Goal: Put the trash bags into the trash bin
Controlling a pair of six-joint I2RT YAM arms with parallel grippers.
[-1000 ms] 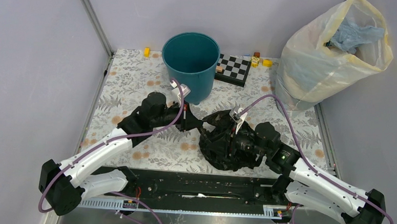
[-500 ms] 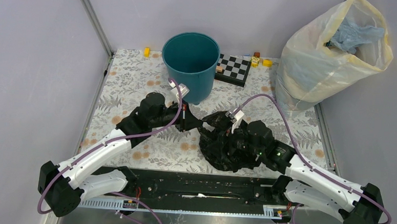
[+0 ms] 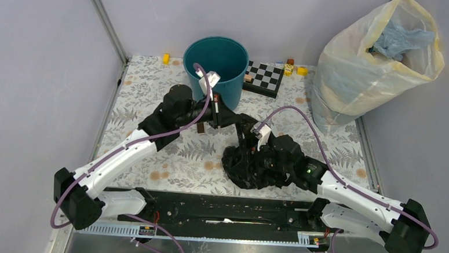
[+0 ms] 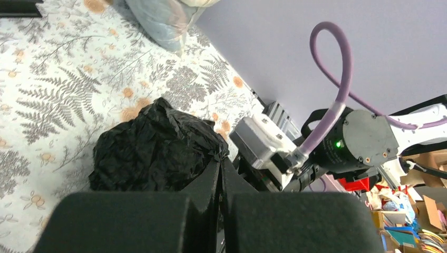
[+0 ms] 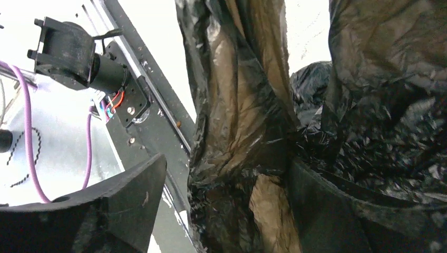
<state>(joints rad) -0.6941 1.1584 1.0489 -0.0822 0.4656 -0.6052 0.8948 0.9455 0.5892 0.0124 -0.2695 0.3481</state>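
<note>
On table (image 3: 148, 99), trash bags (image 3: 249, 165) — trash bin (image 3: 217, 62) behind

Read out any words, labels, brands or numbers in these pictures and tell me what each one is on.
No text can be read in any view.
Checkerboard: plain squares, no letters or numbers.
The teal trash bin and black trash bags: no label visible.
Cardboard clutter at the left wrist view's lower right: any print too blurred to read.
</note>
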